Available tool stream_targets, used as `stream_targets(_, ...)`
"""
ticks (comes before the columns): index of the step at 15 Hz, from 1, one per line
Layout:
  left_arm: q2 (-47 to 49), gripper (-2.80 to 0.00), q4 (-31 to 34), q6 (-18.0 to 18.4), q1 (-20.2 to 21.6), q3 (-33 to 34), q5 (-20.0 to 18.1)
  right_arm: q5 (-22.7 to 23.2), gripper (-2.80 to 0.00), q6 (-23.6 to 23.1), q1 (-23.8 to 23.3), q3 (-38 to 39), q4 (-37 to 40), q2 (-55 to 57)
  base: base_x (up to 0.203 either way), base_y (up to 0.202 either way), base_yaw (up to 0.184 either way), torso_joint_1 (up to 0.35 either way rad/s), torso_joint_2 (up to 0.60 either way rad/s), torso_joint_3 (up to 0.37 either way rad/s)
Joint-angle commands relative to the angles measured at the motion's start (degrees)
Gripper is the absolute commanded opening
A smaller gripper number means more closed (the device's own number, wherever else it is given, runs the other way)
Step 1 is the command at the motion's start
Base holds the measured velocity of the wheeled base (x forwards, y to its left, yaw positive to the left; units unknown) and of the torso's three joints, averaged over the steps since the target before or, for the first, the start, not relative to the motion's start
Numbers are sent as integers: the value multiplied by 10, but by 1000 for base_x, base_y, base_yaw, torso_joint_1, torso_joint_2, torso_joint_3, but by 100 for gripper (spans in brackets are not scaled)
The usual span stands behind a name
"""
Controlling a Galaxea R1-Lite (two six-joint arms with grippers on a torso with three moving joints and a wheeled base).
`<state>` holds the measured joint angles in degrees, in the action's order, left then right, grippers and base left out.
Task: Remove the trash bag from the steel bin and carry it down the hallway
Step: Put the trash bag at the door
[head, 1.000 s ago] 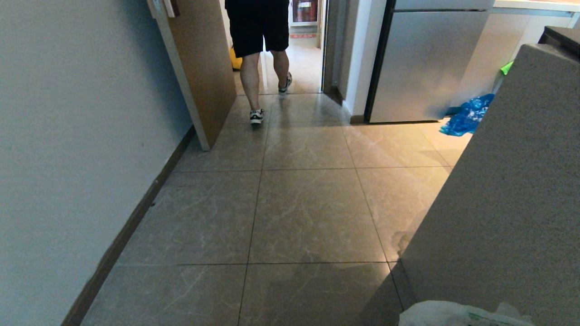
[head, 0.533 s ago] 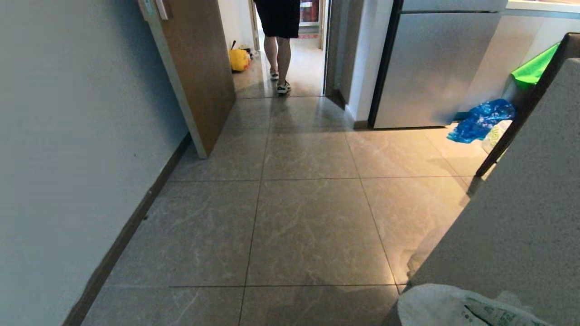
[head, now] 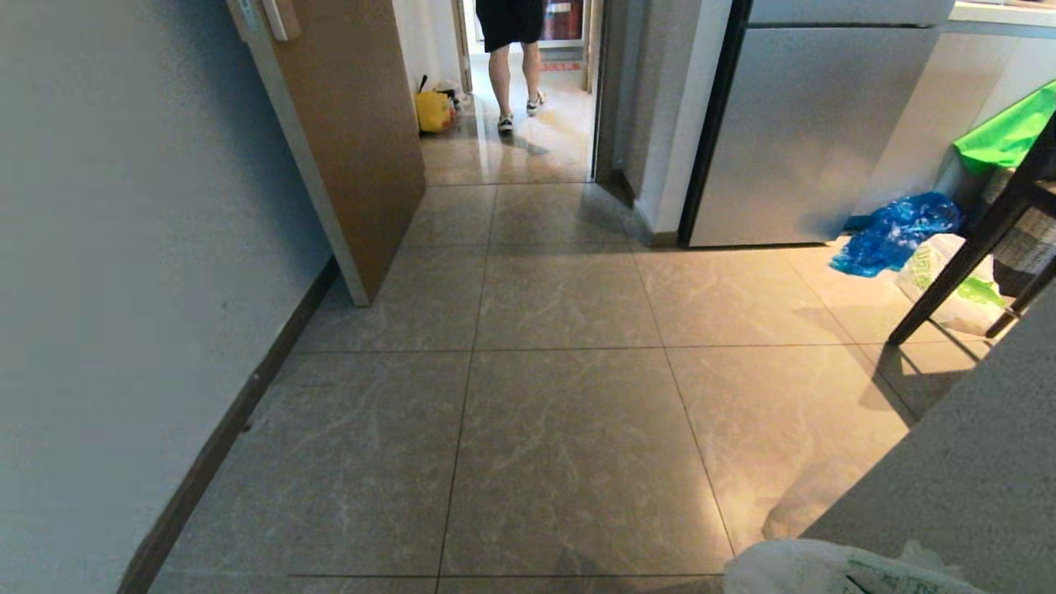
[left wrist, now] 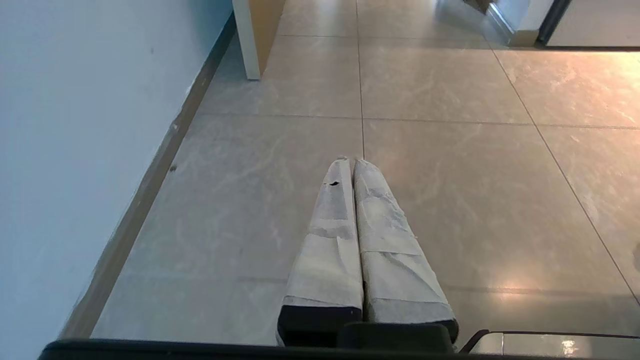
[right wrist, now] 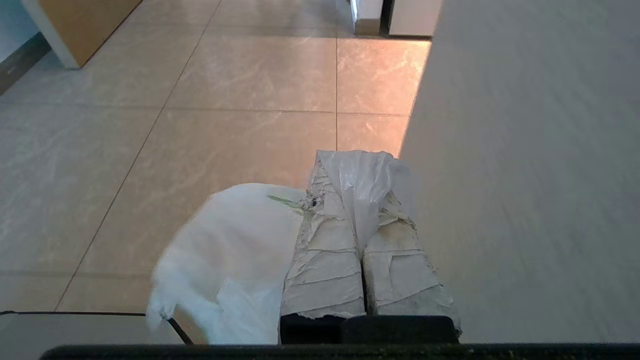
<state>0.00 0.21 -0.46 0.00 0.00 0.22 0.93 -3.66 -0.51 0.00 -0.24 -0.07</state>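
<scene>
The trash bag (right wrist: 235,250), thin white plastic with a trace of green print, hangs beside my right gripper (right wrist: 357,165). That gripper is shut on the bag, with a fold of its plastic pinched between the taped fingers. In the head view only the bag's top (head: 833,569) shows, at the lower right edge. My left gripper (left wrist: 352,162) is shut on nothing and hangs over the hallway tiles (left wrist: 440,200). The hallway floor (head: 561,429) stretches ahead to an open doorway. The steel bin is out of view.
A grey speckled panel (head: 973,487) stands close on my right, a white wall with a dark baseboard (head: 223,437) on my left. Ahead are a wooden door (head: 355,140), a fridge (head: 808,132), a blue bag (head: 895,235), a dark furniture leg (head: 957,272) and a yellow tote (head: 433,111). A person (head: 511,49) walks beyond the doorway.
The whole view has shifted as the camera moved. The grey panel now uncovers the furniture leg and the bags beside the fridge. The person has walked farther away through the doorway.
</scene>
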Motion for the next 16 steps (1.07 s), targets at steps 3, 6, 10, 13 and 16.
stream_targets(3, 0, -280, 0, -1, 0, 0, 0, 0, -280, 0, 0, 0, 0, 1, 190, 0, 0, 3, 3, 2)
stream_targets(6, 0, -280, 0, -1, 0, 0, 0, 0, -280, 0, 0, 0, 0, 1, 185, 0, 2, 2, 3, 3)
stream_targets(10, 0, -280, 0, 0, 0, 0, 0, 0, -280, 0, 0, 0, 0, 1, 191, 0, 0, 3, 2, 2)
stream_targets(13, 0, -280, 1, -1, 0, 0, 0, 0, -280, 0, 0, 0, 0, 1, 194, 0, 0, 3, 0, 0)
stream_targets(16, 0, -280, 0, 0, 0, 0, 0, 0, -280, 0, 0, 0, 0, 1, 192, 0, 0, 1, 4, 3)
